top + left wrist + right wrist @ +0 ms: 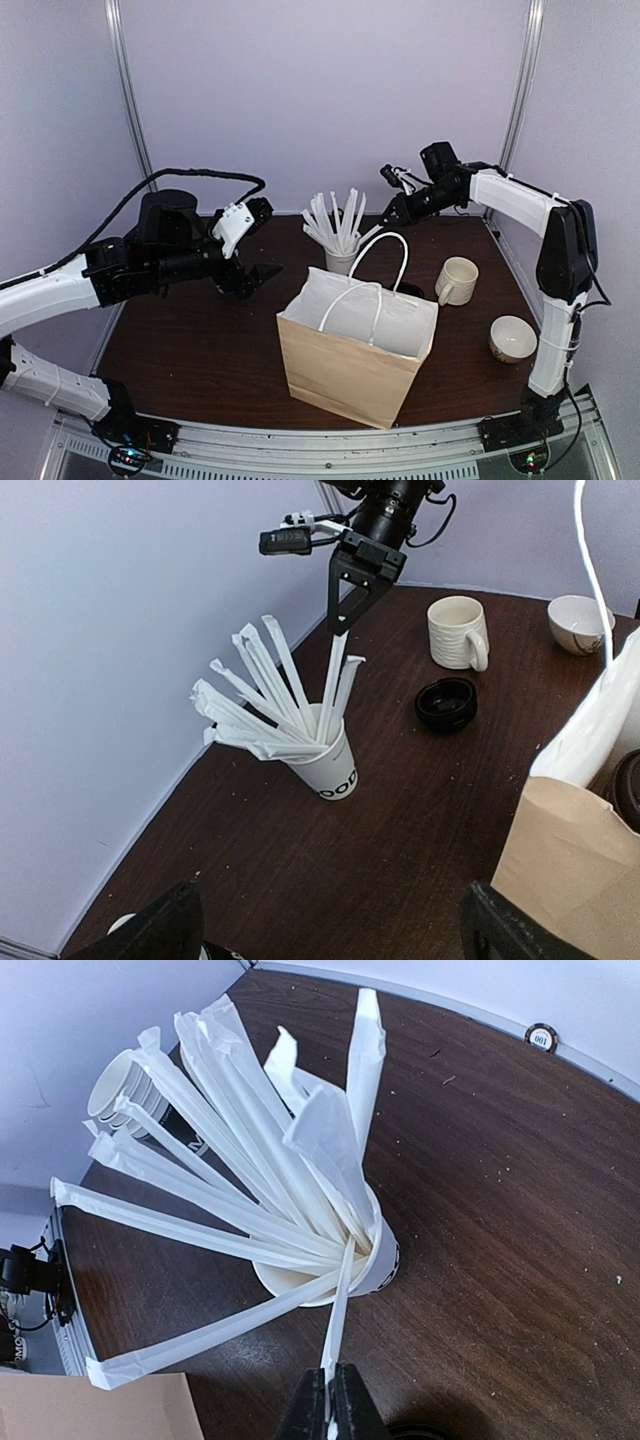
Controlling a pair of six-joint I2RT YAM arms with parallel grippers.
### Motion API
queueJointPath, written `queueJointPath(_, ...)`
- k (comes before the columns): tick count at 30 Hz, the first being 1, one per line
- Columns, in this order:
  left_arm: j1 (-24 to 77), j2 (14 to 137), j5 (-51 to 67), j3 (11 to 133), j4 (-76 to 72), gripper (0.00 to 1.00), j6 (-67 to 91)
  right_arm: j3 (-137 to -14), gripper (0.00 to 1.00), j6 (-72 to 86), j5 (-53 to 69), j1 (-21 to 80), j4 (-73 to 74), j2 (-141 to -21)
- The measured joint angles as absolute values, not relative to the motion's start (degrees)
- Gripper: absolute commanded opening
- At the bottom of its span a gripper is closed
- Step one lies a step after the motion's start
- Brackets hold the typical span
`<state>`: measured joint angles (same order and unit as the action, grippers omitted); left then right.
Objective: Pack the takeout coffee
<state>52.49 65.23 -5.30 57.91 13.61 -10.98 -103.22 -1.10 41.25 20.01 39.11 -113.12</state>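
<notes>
Top external view shows the big brown paper bag (345, 365) standing open in the middle of the worktop (190, 350), with its white handles up. The takeout coffee (627, 788) does not show there. In the left wrist view a dark round top peeks out at the right edge, between the bag's brown wall and its white inside. I think that is the coffee, sitting in the bag, but too little shows to be sure.

The left fingers (252, 280) are spread wide and hold nothing. They are in the left middle of the top view, beside the bag. If that arm swings toward the bag, it could knock it. The bag looks light, so it could fall over with the coffee in it.

The cup of sticks (340, 258) stands just behind the bag. The right fingers (328, 1415) are pinched tight on one wrapped stick (338, 1310), at the bottom of the right wrist view. That stick is jammed in with many others. A pull could drag other sticks out. It could also tip the paper cup over, since nothing holds the cup down. The grip is on the very tip and the paper wrap looks smooth, so the stick could slip out on the way. The handles stand above the bag mouth, so the long stick could catch on them and miss the bag.
</notes>
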Motion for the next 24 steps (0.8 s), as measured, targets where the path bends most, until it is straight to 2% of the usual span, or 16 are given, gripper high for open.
queueJointPath(6,52.5,65.4,-5.4,57.9,13.8,0.93,-11.4,-102.3,0.0,-1.0,41.6,20.2,39.4,-110.4)
queueJointPath(14,52.5,65.4,-6.2,57.9,14.1,0.93,-12.4,-102.0,0.0,-1.4,41.7,20.2,41.1,-101.3)
queueJointPath(24,52.5,66.0,-9.3,57.9,14.7,0.93,-14.5,-103.6,0.0,-5.3,39.3,20.2,49.2,-92.7)
